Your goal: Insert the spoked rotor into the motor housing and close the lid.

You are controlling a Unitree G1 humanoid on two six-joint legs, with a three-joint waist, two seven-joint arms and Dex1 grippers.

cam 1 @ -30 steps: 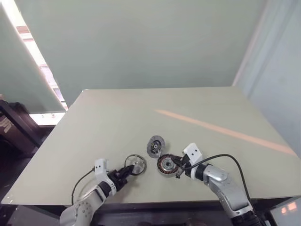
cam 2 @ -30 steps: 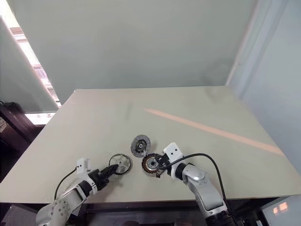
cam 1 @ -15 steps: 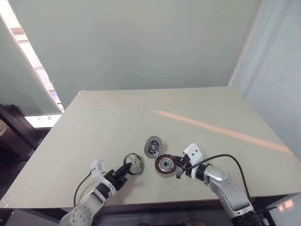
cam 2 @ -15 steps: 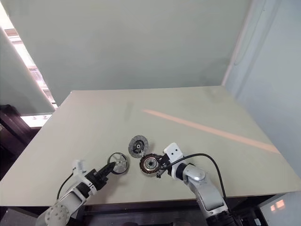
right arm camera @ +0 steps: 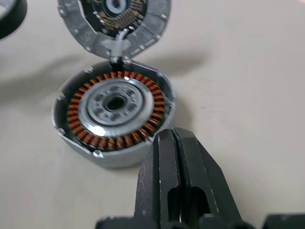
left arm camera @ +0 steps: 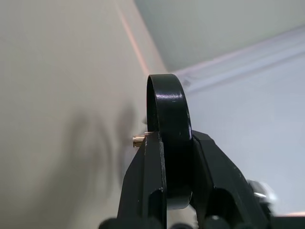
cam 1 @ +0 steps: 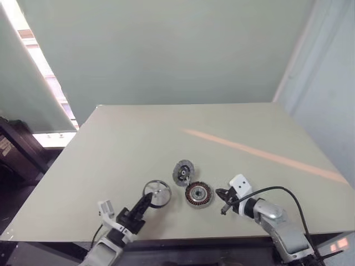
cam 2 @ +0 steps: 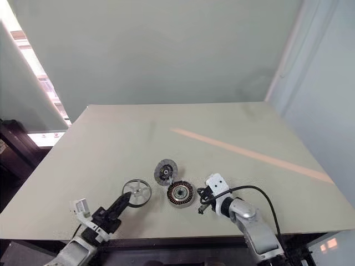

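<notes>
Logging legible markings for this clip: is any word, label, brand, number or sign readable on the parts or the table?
None readable: no text shows on the spoked rotor, motor housing, lid or table.

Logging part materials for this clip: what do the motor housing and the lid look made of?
Motor housing: matte grey cast-looking metal shell, probably aluminium; orange-brown ring looks like enamelled copper wire, by its colour and ribbed coils. Lid: dull grey metal rim with small bolt heads.
</notes>
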